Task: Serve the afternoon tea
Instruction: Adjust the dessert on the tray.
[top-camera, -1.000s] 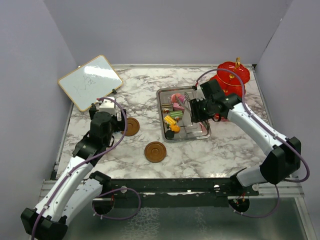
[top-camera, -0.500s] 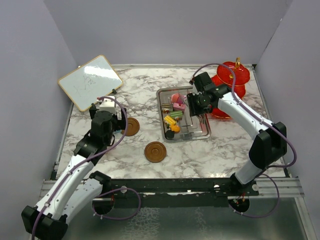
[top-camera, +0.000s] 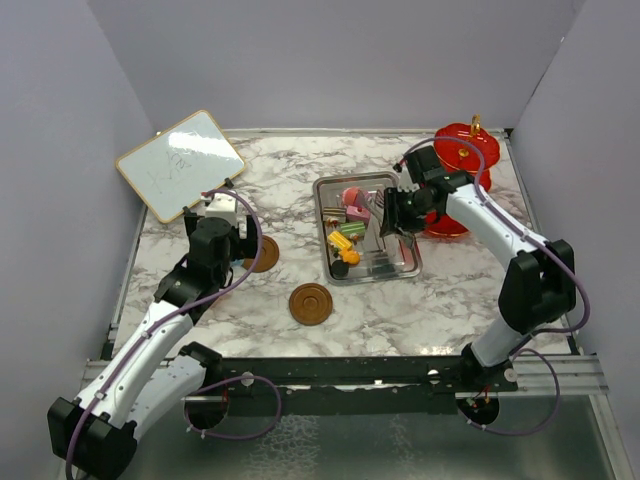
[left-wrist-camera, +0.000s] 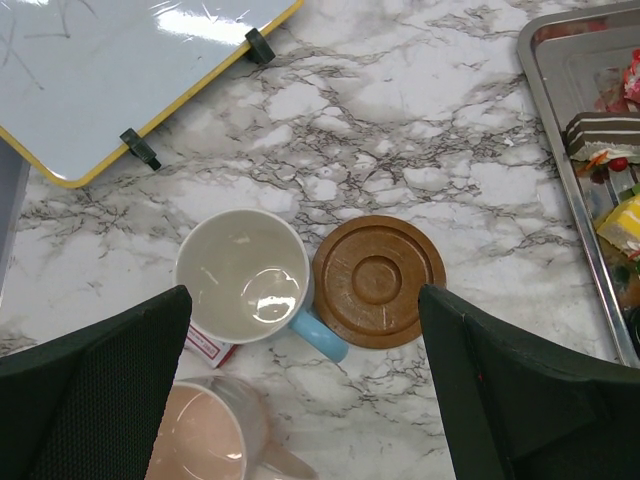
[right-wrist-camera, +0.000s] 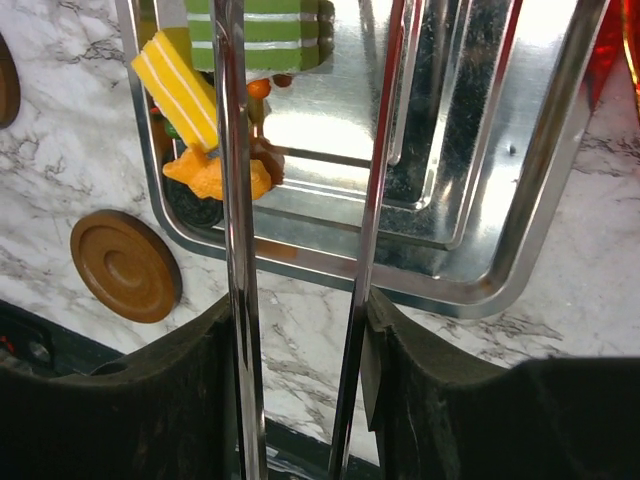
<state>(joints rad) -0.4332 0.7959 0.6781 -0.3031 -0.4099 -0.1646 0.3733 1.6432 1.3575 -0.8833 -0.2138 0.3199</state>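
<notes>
The red three-tier stand (top-camera: 462, 160) stands at the back right. Pink (top-camera: 352, 197), green (top-camera: 350, 231) and yellow (top-camera: 340, 241) cake pieces lie in the steel tray (top-camera: 370, 277). My right gripper (top-camera: 392, 215) hovers over the tray, shut on steel tongs (right-wrist-camera: 235, 250), whose two arms point at the pink cakes. My left gripper (left-wrist-camera: 305, 300) is open above the blue cup (left-wrist-camera: 245, 275), the pink cup (left-wrist-camera: 195, 440) and a brown saucer (left-wrist-camera: 379, 281). The second saucer (top-camera: 311, 303) lies near the front.
A wood-framed whiteboard (top-camera: 180, 163) lies at the back left, close to the cups. A small red-and-white card (left-wrist-camera: 210, 345) lies under the blue cup's edge. Grey walls close in the table on three sides.
My right arm has swung its elbow back and turned the tongs while staying over the tray. My left gripper has shifted slightly right, toward the saucer.
</notes>
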